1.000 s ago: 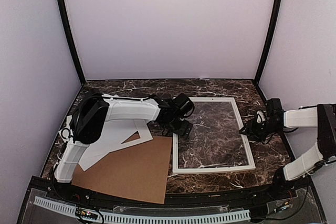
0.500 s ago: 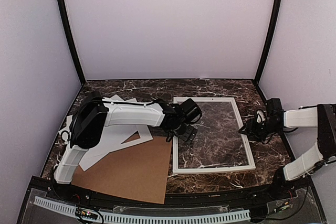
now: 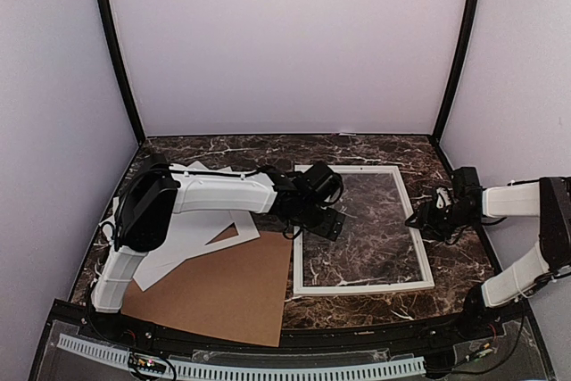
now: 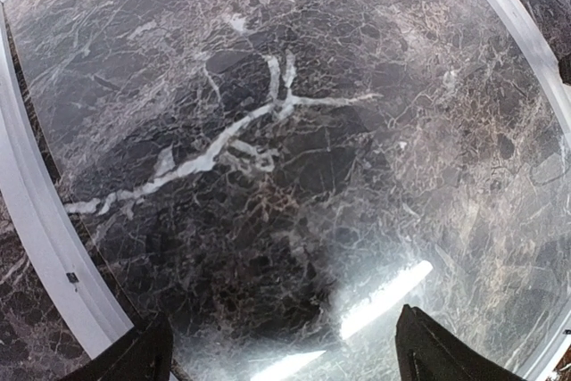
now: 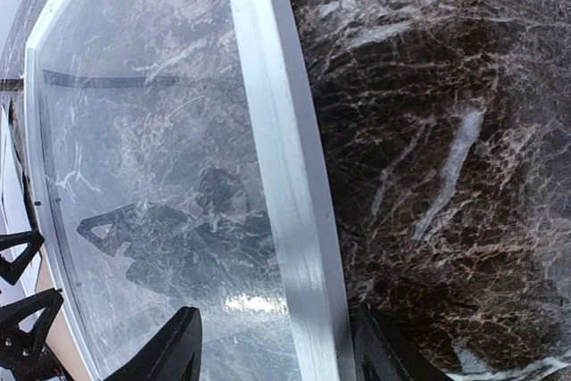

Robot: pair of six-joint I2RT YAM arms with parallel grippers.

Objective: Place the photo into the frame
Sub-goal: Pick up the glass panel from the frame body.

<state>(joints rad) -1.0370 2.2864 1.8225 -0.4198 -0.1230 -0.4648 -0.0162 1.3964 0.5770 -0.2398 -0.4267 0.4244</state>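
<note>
The frame [image 3: 361, 288] is lying flat on the right half of the table [image 3: 375, 151], its near rail running close to the near edge, and only marble is showing through its clear centre, so the photo is not yet sitting inside. The left claw [image 3: 323, 224] is hovering just inside the frame's left rail with its fingers spread wide and nothing between them. The right claw [image 3: 421, 219] is standing at the right rail, its fingers parted and straddling that rail, with a gap showing on the inner side, so it is not gripping. The photo itself is not showing in any view. A white mat [image 3: 192, 238] and other pale sheets are lying toward the left edge beneath the left arm, beside a brown cardboard sheet [image 3: 223, 296] at the near left corner, and whether one pale sheet is the print's back cannot be told. The work seems to be at the stage of readying the empty frame. The next move is probably calling for the left arm to find the print, lift a thin edge off the table, and lay it squarely between the rails.
</note>
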